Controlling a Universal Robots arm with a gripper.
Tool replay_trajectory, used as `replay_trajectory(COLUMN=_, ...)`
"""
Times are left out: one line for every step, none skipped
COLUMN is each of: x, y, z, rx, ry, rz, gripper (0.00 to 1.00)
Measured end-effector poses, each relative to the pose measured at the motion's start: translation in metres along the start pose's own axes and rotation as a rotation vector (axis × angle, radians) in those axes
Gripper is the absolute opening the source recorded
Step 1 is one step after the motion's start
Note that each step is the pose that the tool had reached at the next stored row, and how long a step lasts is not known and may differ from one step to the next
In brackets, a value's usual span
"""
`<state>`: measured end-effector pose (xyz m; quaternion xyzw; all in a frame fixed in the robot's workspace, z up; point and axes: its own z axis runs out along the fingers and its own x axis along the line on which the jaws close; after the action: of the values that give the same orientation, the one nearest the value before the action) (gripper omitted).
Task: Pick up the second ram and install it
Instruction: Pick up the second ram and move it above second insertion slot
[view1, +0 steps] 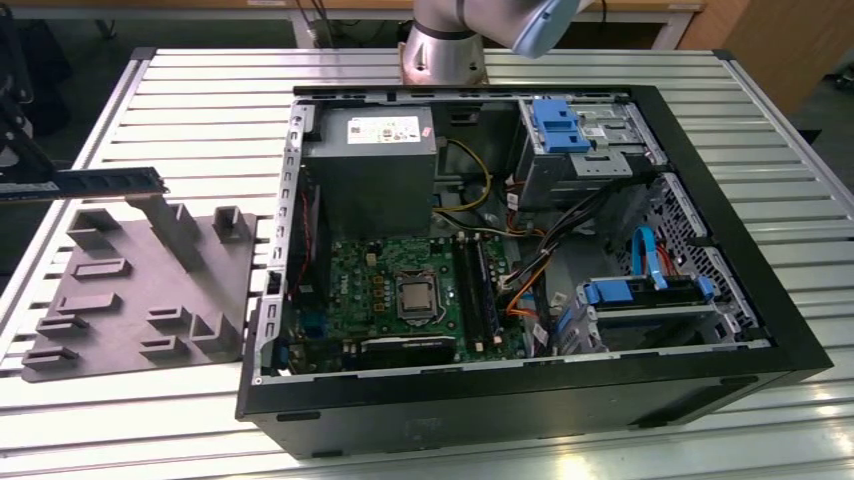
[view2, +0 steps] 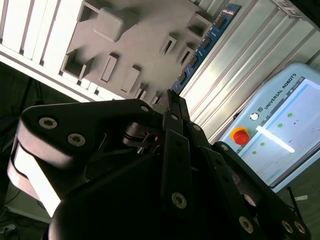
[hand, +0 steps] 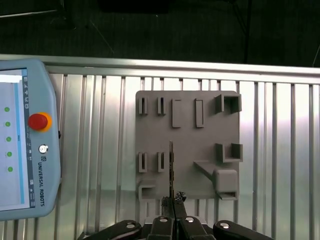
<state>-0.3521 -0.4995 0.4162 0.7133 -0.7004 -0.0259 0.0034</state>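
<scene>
The claw (hand: 174, 199) is clamped on the ram (hand: 171, 165), which sticks out edge-on past its fingertips. Under both lies the grey holder (hand: 200, 135) on the slatted table (hand: 280, 150). A pendant (hand: 25, 150) rests on the table beside the holder. The open case (view1: 534, 400) stands well apart from the claw, board (view1: 387, 290) inside

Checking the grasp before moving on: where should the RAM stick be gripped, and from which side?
By the middle of its upper long edge, clamping its two flat faces, coming in from above. The RAM stick is thin and flat; the end effector holds it that way, short ends free.
</scene>
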Motion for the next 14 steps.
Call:
replay_trajectory(x=0.0000, y=-0.0018, z=0.0000, rx=0.0000, ry=0.0000, rz=0.000, gripper=0.12)
replay_trajectory(x=0.0001, y=-0.0034, z=-0.0001, rx=0.0001, ry=0.0000, rz=0.000, gripper=0.12)
replay_trajectory(x=0.0001, y=-0.0051, z=-0.0002, rx=-0.0001, ry=0.0000, rz=0.000, gripper=0.12)
replay_trajectory(x=0.0001, y=-0.0068, z=-0.0003, rx=0.0000, ry=0.0000, rz=0.000, gripper=0.12)
replay_trajectory(x=0.0001, y=-0.0085, z=-0.0003, rx=0.0000, ry=0.0000, rz=0.000, gripper=0.12)
replay_trajectory(x=0.0002, y=-0.0102, z=-0.0004, rx=0.0000, ry=0.0000, rz=0.000, gripper=0.12)
replay_trajectory(x=0.0002, y=-0.0119, z=-0.0005, rx=0.0000, ry=0.0000, rz=0.000, gripper=0.12)
replay_trajectory(x=0.0002, y=-0.0138, z=-0.0006, rx=0.0000, ry=0.0000, rz=0.000, gripper=0.12)
replay_trajectory(x=0.0003, y=-0.0155, z=-0.0007, rx=-0.0001, ry=0.0001, rz=0.000, gripper=0.12)
replay_trajectory(x=0.0003, y=-0.0171, z=-0.0007, rx=0.0000, ry=0.0000, rz=0.000, gripper=0.12)
replay_trajectory(x=0.0003, y=-0.0188, z=-0.0008, rx=0.0001, ry=0.0000, rz=0.000, gripper=0.12)
replay_trajectory(x=0.0004, y=-0.0206, z=-0.0009, rx=0.0000, ry=0.0000, rz=0.000, gripper=0.12)
replay_trajectory(x=0.0004, y=-0.0224, z=-0.0009, rx=0.0000, ry=0.0000, rz=0.000, gripper=0.12)
replay_trajectory(x=0.0004, y=-0.0243, z=-0.0010, rx=0.0000, ry=0.0000, rz=0.000, gripper=0.12)
